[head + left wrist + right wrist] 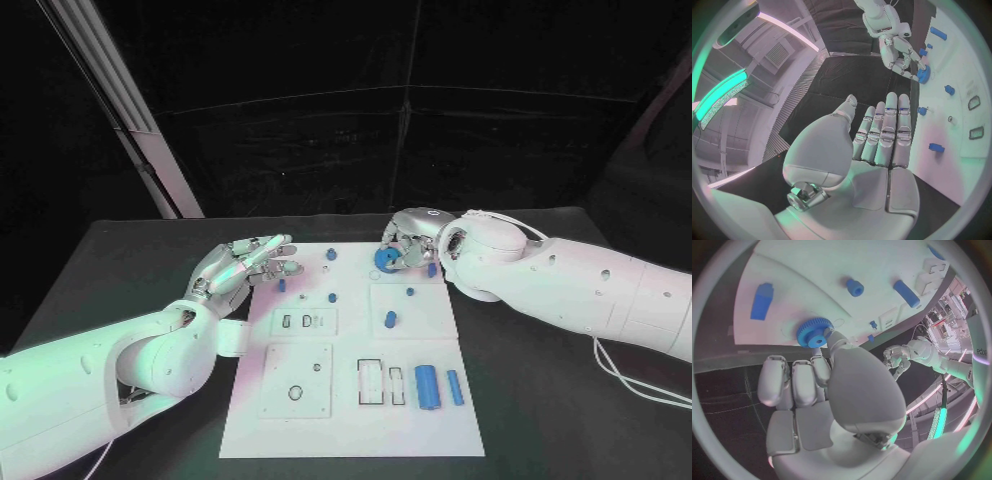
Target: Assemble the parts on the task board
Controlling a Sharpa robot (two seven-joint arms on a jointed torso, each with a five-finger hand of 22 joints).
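- Right hand pinching blue gear at far edge of white board.
- Left hand empty, fingers extended, over desk at board's far left corner.
- Two blue bars lying near right.

task board white | gear blue | table black | hands silver
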